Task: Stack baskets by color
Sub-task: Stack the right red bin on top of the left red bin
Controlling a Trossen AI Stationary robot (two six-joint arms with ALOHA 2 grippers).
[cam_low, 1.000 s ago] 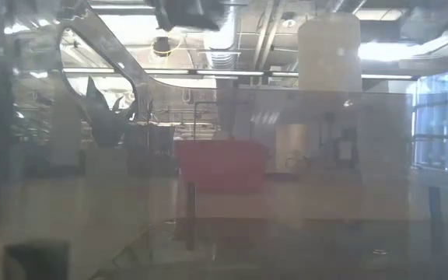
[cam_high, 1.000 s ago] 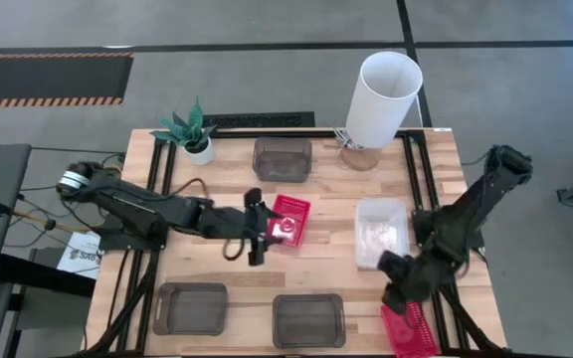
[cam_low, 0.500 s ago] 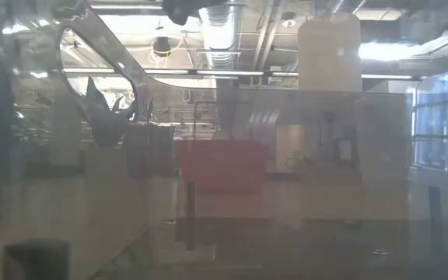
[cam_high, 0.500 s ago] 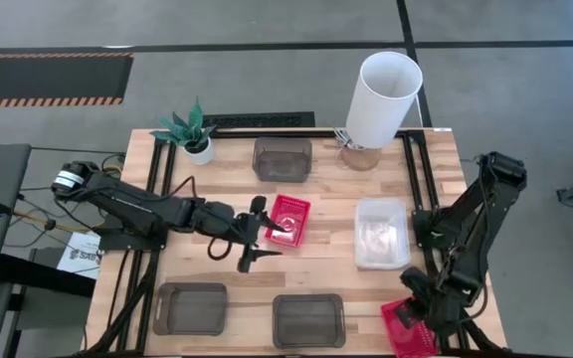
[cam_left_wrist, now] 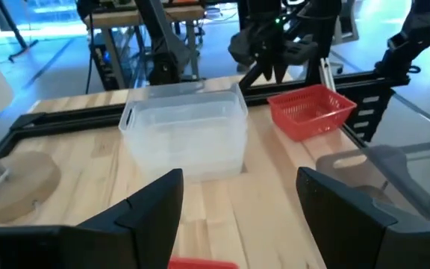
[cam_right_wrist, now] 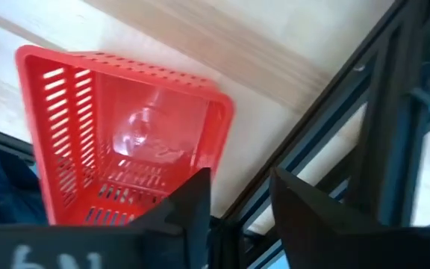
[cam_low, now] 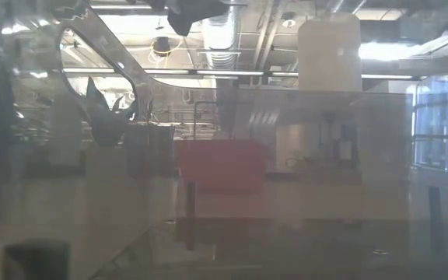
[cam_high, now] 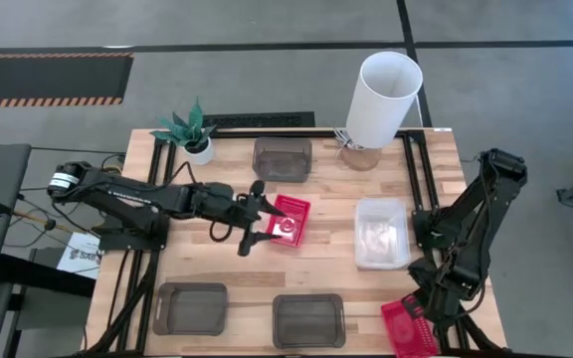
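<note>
High view first, and you can see the sorting has barely started: the baskets lie scattered across the table (cam_high: 316, 264), with only the clear ones looking nested. The clear stack (cam_high: 381, 233) sits right of centre, and in the left wrist view it reads as more than one bin, one inside another, so I'd call that colour at least partly done. The greys are all apart: one grey basket (cam_high: 283, 157) at the far side near the white cylinder (cam_high: 383, 97), a second grey basket (cam_high: 190, 307) at the near left, a third grey basket (cam_high: 308, 319) at the near middle. The reds are apart too, one red basket (cam_high: 288, 219) mid-table and the other red basket (cam_high: 407, 326) at the near right corner. Your left gripper (cam_high: 256, 223) hovers just beside the mid-table red one, fingers spread wide with nothing between them, so no pickup there yet. Your right gripper (cam_high: 428, 310) is over the corner red basket's edge; the right wrist view shows its two fingers close together with only a narrow gap, the red mesh bin lying just past them and not clamped, as far as I can tell. My read: two reds to bring together, three greys to pile up, and most of the job ahead of you.
</note>
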